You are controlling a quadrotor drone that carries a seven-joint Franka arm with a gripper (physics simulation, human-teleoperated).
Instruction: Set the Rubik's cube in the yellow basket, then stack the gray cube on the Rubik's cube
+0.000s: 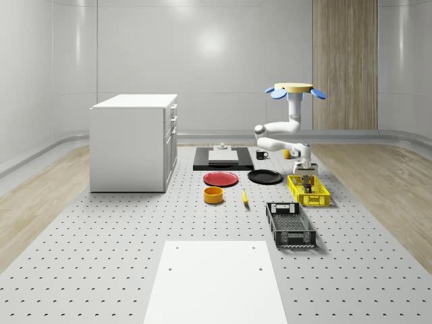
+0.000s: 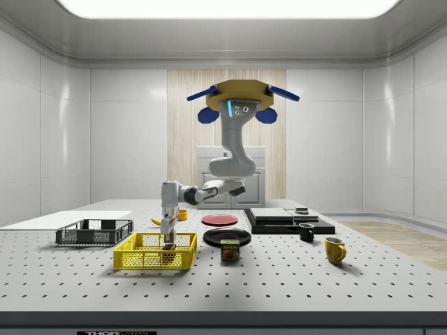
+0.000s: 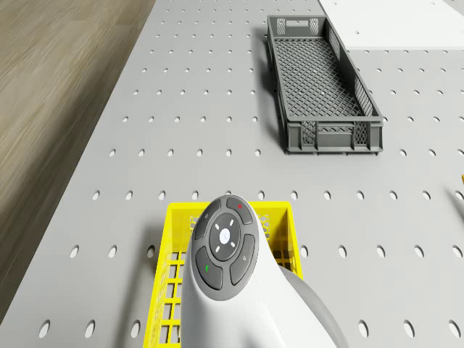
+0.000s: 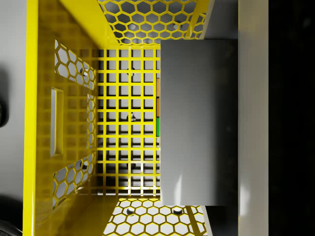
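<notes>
gray cube (image 4: 197, 123) level, square to yellow basket (image 4: 39, 123)

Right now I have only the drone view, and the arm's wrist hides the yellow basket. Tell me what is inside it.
Observer: In the wrist view, the gray cube lies over the mesh floor of the yellow basket.
Operator: Now report the other cube.
Observer: The Rubik's cube shows as a thin coloured strip, partly green, at the gray cube's edge and beneath it.
Operator: Give me the gripper's height.
Observer: In the side view, the gripper reaches down into the basket.
Operator: Place the drone.
Observer: The drone hovers high above the table, behind the basket.
</notes>
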